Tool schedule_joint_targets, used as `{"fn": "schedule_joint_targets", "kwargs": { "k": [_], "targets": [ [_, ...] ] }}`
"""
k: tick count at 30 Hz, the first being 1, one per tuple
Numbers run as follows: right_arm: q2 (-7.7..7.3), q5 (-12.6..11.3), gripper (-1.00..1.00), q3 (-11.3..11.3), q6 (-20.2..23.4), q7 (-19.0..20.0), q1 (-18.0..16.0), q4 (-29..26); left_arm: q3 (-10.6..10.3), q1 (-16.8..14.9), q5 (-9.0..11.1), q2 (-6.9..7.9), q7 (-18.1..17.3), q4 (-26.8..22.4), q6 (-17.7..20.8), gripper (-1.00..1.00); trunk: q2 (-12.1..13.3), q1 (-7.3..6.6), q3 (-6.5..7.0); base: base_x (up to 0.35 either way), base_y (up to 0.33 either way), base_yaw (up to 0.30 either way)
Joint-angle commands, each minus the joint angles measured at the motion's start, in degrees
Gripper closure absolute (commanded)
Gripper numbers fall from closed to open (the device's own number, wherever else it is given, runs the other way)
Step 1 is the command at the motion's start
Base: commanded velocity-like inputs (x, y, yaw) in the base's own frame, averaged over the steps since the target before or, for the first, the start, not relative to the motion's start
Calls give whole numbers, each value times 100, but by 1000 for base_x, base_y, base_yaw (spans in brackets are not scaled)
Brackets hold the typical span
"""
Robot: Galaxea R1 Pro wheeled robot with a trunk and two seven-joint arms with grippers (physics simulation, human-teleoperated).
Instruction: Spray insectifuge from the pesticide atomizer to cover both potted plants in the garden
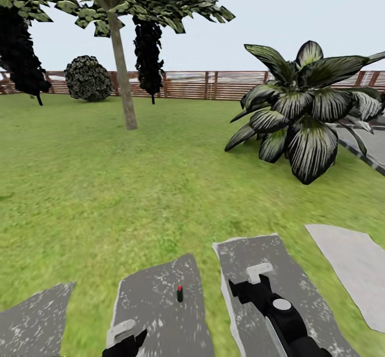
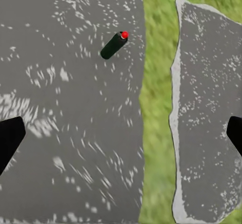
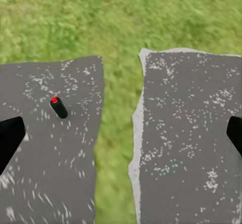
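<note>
The pesticide atomizer (image 1: pixel 179 293) is a small dark bottle with a red tip, standing on a grey paving slab (image 1: pixel 155 298) in the garden lawn. The left wrist view shows the atomizer (image 2: pixel 114 45) ahead of my left gripper (image 2: pixel 121 136), whose dark fingertips (image 2: pixel 10 138) sit far apart, open and empty. My left gripper (image 1: pixel 125 338) is high above the slab, well away from the bottle. My right gripper (image 1: pixel 251 282) hovers over the neighbouring slab (image 1: pixel 278 260), to the bottle's right, also open; its camera sees the atomizer (image 3: pixel 58 107). A rosette of dark, pale-streaked leaves (image 1: pixel 299 111), seemingly one of the potted plants, stands at the right; its pot is hidden.
More paving slabs lie at the far right (image 1: pixel 353 266) and lower left (image 1: pixel 32 319), with grass strips between. A slim tree trunk (image 1: pixel 123 68), a round dark bush (image 1: pixel 88 78) and dark conifers stand before the slatted wooden fence (image 1: pixel 214 85). Open lawn lies ahead.
</note>
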Motion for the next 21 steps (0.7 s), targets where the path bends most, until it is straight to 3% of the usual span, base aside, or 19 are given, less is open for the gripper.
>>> {"fn": "schedule_joint_targets", "kwargs": {
  "k": [1,21],
  "targets": [
    [0,0,-100,0,0,0,0,0,0,0,-2,0,0,11,-2,-100,0,0,0,169,-312,236],
    [0,0,-100,0,-9,0,0,-8,0,0,-7,0,0,92,-9,-100,0,0,0,169,-312,236]
  ]
}}
